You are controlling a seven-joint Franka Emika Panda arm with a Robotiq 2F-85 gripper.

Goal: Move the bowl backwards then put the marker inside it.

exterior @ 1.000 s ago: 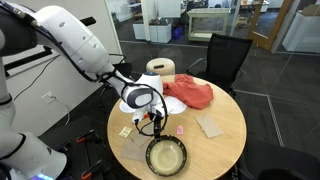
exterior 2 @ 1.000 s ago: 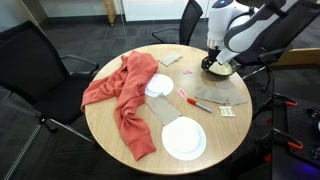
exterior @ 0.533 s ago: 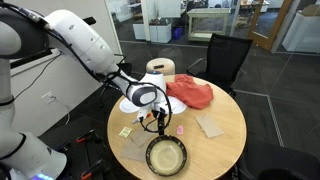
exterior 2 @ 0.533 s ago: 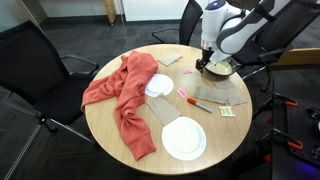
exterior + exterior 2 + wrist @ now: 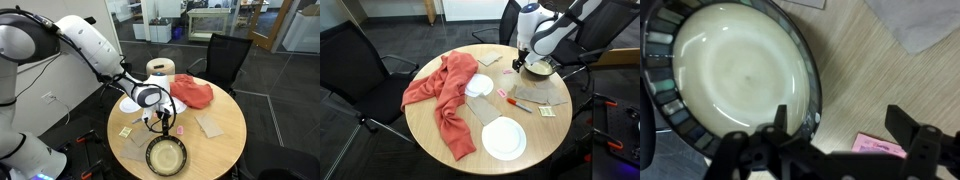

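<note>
Robotiq gripper (image 5: 840,126) is seen with jaws apart and nothing held between them. In the wrist view, one finger (image 5: 780,118) is set over the rim of the round shallow bowl (image 5: 735,70), dark near-black at the edge and pale yellowish inside, at about the bowl's 4 o'clock. The opposite finger is left outside over bare wood. This straddle is judged to be a line-up for a pinch on the bowl's wall, so that the bowl can be moved backwards first. Contact with the rim cannot be told. In an exterior view the bowl (image 5: 538,68) is found at about 2 o'clock on the round wooden table (image 5: 542,135), close to the edge. The short thin reddish-orange marker (image 5: 519,103) is left lying flat at about 3 o'clock, near the bowl but apart from it and untouched, presumably because it is to be dropped in only once the bowl is placed. A tiny pink piece (image 5: 880,148) is noted just beside the outer finger and is judged a minor snag risk on closing. A small yellow square piece (image 5: 547,112) lies near the marker. A rumpled red cloth (image 5: 440,95) is spread around 9 o'clock and a flat white disc (image 5: 504,138) sits at 5 o'clock, both well apart from the work. Slip on the shallow rim is judged the main hazard.
</note>
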